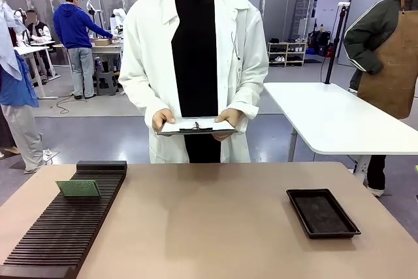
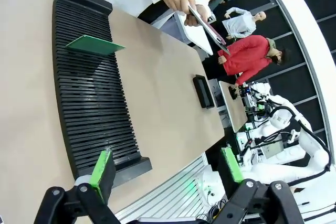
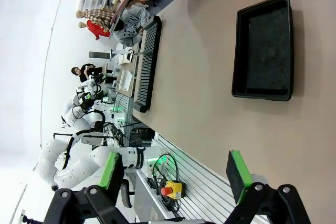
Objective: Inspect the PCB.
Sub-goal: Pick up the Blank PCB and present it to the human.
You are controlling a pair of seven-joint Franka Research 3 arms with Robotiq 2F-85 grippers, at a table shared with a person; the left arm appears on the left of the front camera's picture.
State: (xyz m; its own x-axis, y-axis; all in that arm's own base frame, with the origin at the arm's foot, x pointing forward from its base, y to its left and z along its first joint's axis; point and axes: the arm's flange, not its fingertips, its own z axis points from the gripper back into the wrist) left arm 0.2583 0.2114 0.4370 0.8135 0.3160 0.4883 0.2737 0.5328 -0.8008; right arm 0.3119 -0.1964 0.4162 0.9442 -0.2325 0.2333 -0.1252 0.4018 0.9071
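Observation:
The PCB [image 1: 78, 188] is a green board standing on edge in a slot of the black slotted rack [image 1: 65, 227] at the table's left. In the left wrist view the PCB [image 2: 94, 45] sticks out of the rack [image 2: 89, 103] well ahead of my left gripper [image 2: 167, 165], which is open and holds nothing. My right gripper [image 3: 176, 170] is open too, hanging over the near edge of the table with the black tray [image 3: 264, 48] ahead of it.
A person in a white coat stands at the far side, both hands on a clipboard [image 1: 196, 125] with white paper. The black tray [image 1: 322, 212] lies empty on the table's right. A white table [image 1: 339, 119] stands behind at the right.

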